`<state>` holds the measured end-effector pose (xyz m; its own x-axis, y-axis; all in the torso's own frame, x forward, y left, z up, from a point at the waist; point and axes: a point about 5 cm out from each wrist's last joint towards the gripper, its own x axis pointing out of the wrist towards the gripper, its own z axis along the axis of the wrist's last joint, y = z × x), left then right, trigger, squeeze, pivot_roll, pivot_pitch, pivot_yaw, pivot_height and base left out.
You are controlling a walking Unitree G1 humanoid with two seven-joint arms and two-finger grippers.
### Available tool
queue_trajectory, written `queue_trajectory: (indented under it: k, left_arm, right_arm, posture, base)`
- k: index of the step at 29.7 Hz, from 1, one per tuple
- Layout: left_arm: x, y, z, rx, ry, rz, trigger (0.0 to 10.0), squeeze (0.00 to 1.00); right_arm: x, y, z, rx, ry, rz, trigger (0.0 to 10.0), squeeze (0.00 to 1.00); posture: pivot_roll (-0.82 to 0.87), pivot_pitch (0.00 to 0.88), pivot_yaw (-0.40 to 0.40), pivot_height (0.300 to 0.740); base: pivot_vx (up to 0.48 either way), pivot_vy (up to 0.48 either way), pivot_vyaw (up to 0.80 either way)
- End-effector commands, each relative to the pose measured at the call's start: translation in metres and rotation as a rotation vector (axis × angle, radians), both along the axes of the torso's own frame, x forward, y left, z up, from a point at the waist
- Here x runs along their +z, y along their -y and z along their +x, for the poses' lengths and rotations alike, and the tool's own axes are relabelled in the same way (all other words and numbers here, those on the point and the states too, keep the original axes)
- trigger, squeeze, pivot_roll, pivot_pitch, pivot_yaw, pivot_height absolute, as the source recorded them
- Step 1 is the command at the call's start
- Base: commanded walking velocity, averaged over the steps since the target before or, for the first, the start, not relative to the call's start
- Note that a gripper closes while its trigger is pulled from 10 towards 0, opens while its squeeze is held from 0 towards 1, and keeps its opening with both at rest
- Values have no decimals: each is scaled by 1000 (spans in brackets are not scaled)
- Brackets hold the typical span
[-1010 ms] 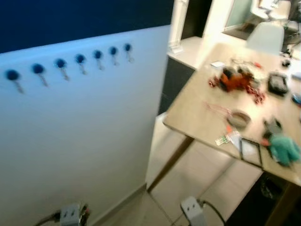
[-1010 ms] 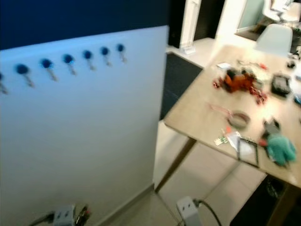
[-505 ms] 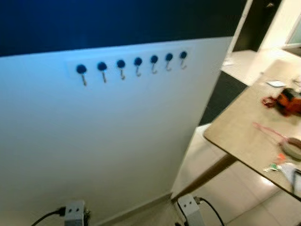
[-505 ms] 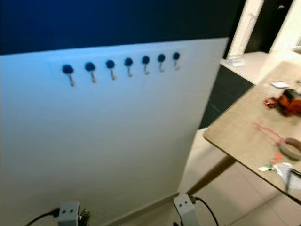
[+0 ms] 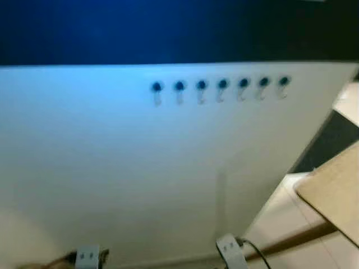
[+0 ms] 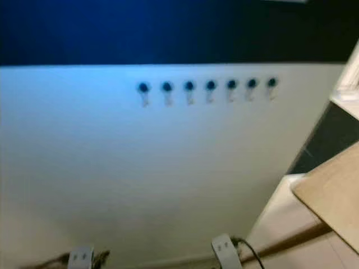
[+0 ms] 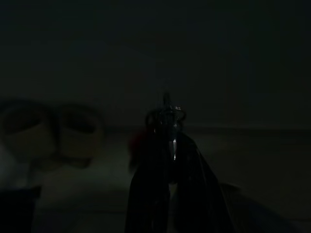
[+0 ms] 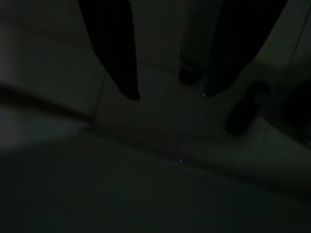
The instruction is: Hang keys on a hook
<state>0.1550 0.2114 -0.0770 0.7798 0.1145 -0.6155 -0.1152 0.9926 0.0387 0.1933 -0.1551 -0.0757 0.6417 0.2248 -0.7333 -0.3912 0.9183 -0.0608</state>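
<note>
1. Fingers of the left gripper [image 7: 167,138] are pressed together on the keys [image 7: 166,116]: a metal ring glints just past the tips, with a reddish fob beside them. The arm hangs low in shade.

2. Fingers of the right gripper [image 8: 167,94] stand apart with nothing between them, pointing down at tiled floor [image 8: 160,126]. That arm hangs idle.

3. Outward and well above the left fingers, a row of hooks [image 5: 221,85] runs level across the white wall panel [image 5: 140,168], just under its dark blue upper band. Seven round knobs show, each with a small hook below. The row's long axis is horizontal, and it lies up and ahead of the holding arm, somewhat to its right. Judged from this, the left arm must lift the ring high and forward.

4. Beyond, to the right, a wooden table [image 5: 336,193] corner juts in.

5. Against a second ago, the camera has swung left: the hooks now sit square-on and centred, and the cluttered tabletop has slid out of frame.
</note>
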Motion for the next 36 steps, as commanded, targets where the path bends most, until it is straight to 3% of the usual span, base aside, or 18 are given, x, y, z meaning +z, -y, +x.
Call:
queue_trajectory:
  k: [1, 11, 20, 24, 36]
  left_arm:
    - [-1, 1, -1, -13, -6, 3, 10000, 0]
    - [1, 3, 3, -33, 5, 5, 10000, 0]
    - [3, 5, 6, -36, 21, 23, 10000, 0]
    - [2, 3, 5, 15, 12, 15, 10000, 0]
    - [3, 1, 8, 15, 12, 33, 10000, 0]
  right_arm:
    - [-4, 7, -9, -24, -31, -11, 10000, 0]
    - [-5, 9, -8, -77, -39, 6, 10000, 0]
    - [-5, 9, -8, -79, -40, 9, 10000, 0]
    - [-5, 9, -8, -80, -41, 10, 10000, 0]
    - [-4, 6, -7, -43, -29, 12, 10000, 0]
  posture:
    - [89, 24, -50, 740]
    - [87, 20, -50, 740]
    - [87, 20, -51, 740]
    - [88, 20, -51, 740]
    - [87, 19, -47, 740]
  base:
    - [0, 0, 800]
    - [0, 0, 210]
    - [0, -450, 0]
    - [0, 0, 0]
    - [0, 0, 0]
